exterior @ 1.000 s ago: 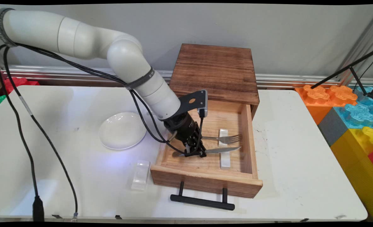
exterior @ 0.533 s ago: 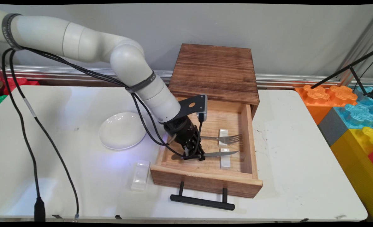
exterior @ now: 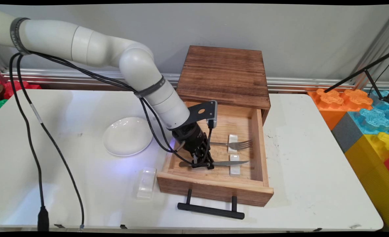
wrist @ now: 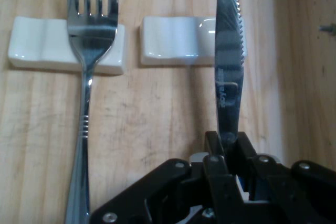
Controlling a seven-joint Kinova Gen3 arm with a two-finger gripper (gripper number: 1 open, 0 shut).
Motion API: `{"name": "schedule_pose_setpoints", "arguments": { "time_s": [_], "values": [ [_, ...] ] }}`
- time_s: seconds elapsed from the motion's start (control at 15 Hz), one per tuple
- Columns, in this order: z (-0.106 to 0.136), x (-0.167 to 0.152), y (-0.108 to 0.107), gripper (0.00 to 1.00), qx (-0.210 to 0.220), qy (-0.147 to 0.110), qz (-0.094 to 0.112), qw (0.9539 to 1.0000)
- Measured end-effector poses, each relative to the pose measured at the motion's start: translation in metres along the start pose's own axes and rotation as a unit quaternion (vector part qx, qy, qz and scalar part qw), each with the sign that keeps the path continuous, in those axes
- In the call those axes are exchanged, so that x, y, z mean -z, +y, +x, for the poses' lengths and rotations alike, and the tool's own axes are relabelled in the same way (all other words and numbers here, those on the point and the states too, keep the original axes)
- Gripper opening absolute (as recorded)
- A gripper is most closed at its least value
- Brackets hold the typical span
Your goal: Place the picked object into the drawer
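My gripper (exterior: 202, 164) (wrist: 228, 148) is down inside the open wooden drawer (exterior: 259, 138), shut on a steel knife (exterior: 229, 162) (wrist: 229, 61). The knife's serrated blade lies across a white cutlery rest (exterior: 234, 169) (wrist: 176, 41) near the drawer's front right. Beside it a steel fork (exterior: 236, 144) (wrist: 90, 45) lies with its neck on a second white rest (exterior: 232, 140) (wrist: 44, 45). In the hand view the fork is to the left of the knife, and the two run side by side.
The drawer juts from a dark wooden cabinet (exterior: 224, 74) and has a black bar handle (exterior: 211, 211) at its front. A white plate (exterior: 127, 136) and a clear rest (exterior: 146, 182) lie on the table left of the drawer. Coloured foam blocks (exterior: 365, 112) stand at the right.
The gripper has come down and slightly forward with the knife. The blade dropped from above the near rest onto it.
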Motion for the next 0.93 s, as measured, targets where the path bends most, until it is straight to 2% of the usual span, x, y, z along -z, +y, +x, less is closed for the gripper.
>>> {"name": "schedule_pose_setpoints", "arguments": {
  "time_s": [0.47, 0.53, 0.93],
  "values": [
    [0.0016, -0.0047, -0.0044, 0.00, 0.005, -0.001, -0.006, 1.0000],
    [0.0021, -0.0048, -0.0052, 1.00, 0.005, -0.001, -0.006, 1.0000],
    [0.0043, -0.0030, -0.0058, 1.00, 0.012, 0.001, -0.010, 0.9999]
  ]
}}
